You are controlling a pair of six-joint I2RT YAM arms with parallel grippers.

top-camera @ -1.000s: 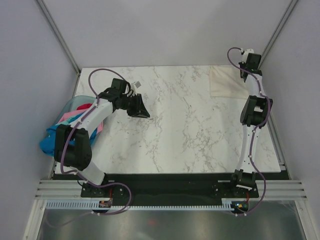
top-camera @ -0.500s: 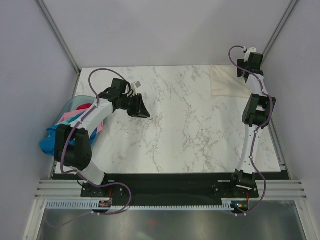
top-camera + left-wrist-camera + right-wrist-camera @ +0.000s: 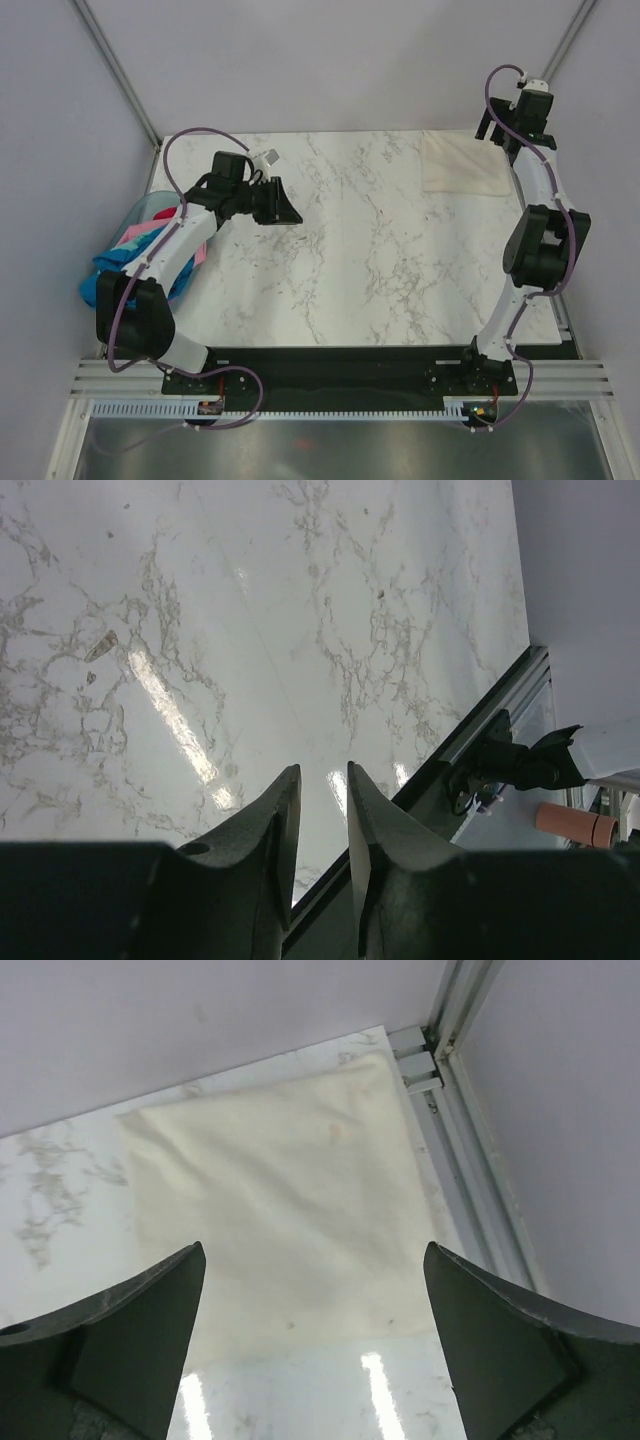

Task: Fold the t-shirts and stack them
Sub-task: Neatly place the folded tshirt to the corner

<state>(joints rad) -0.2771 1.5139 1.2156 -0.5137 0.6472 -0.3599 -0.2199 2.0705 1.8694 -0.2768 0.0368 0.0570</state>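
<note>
Right wrist view: the right hand (image 3: 312, 1260) is spread wide, gripping nothing, above the folded cream-white t-shirt (image 3: 280, 1200), which lies flat in the far right corner of the surface (image 3: 350, 270). Left wrist view: only marble under the left hand (image 3: 321, 775), its fingers nearly together, a slit between, empty. Only overhead do I see the coloured t-shirts (image 3: 97, 283) heaped in the basket (image 3: 140, 207) at the left edge.

basket (image 3: 141, 207): mostly hidden under shirts (image 3: 97, 284) and left arm (image 3: 176, 240)
right gripper (image 3: 312, 1252): finger bases cut off at bottom edge
</note>
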